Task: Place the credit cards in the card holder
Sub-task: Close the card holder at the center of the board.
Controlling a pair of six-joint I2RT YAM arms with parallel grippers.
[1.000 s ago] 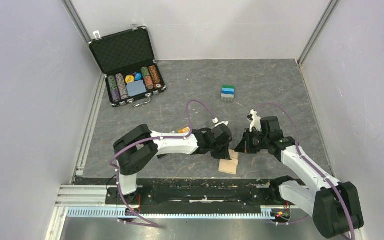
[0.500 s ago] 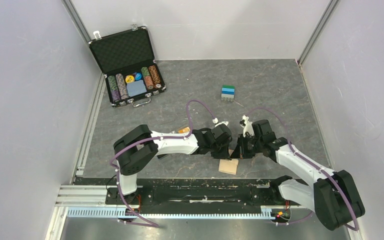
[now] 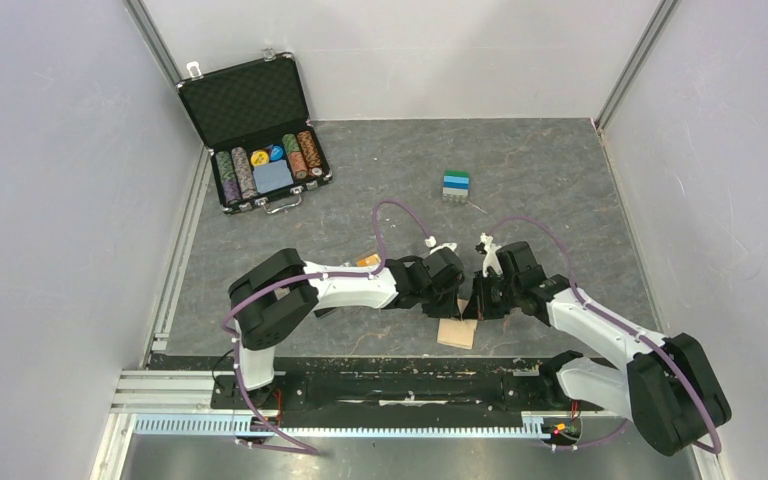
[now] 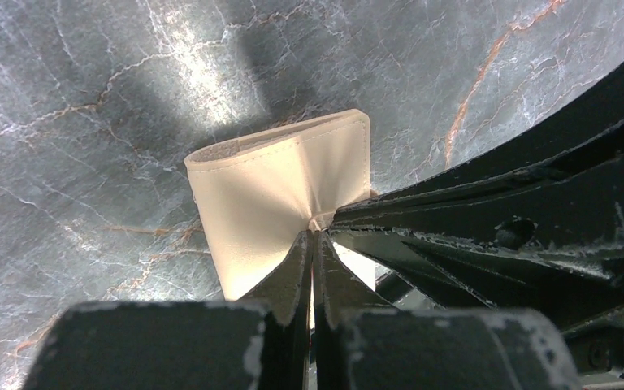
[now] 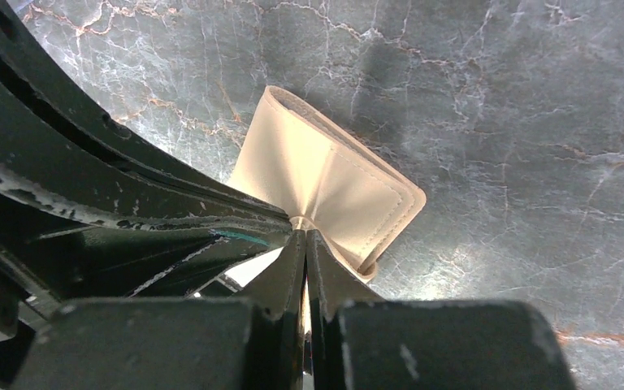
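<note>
The card holder [image 3: 457, 333] is a light tan bifold wallet near the table's front edge, between my two arms. It also shows in the left wrist view [image 4: 268, 183] and the right wrist view [image 5: 349, 195]. My left gripper [image 3: 457, 303] is shut and pinches the wallet's raised flap at its crease [image 4: 313, 231]. My right gripper [image 3: 474, 303] is shut and pinches the same flap from the other side [image 5: 302, 231]. The two grippers are tip to tip. A small blue, green and white stack [image 3: 456, 185], possibly the credit cards, sits farther back. No card shows at the wallet.
An open black chip case [image 3: 260, 135] with rows of chips stands at the back left. A small orange box [image 3: 368, 261] lies behind the left arm. Grey walls close in both sides and the back. A black rail runs along the near edge [image 3: 390, 385].
My right gripper has moved left and down to the wallet, ending tip to tip with the left gripper. The left arm and the wallet have hardly moved.
</note>
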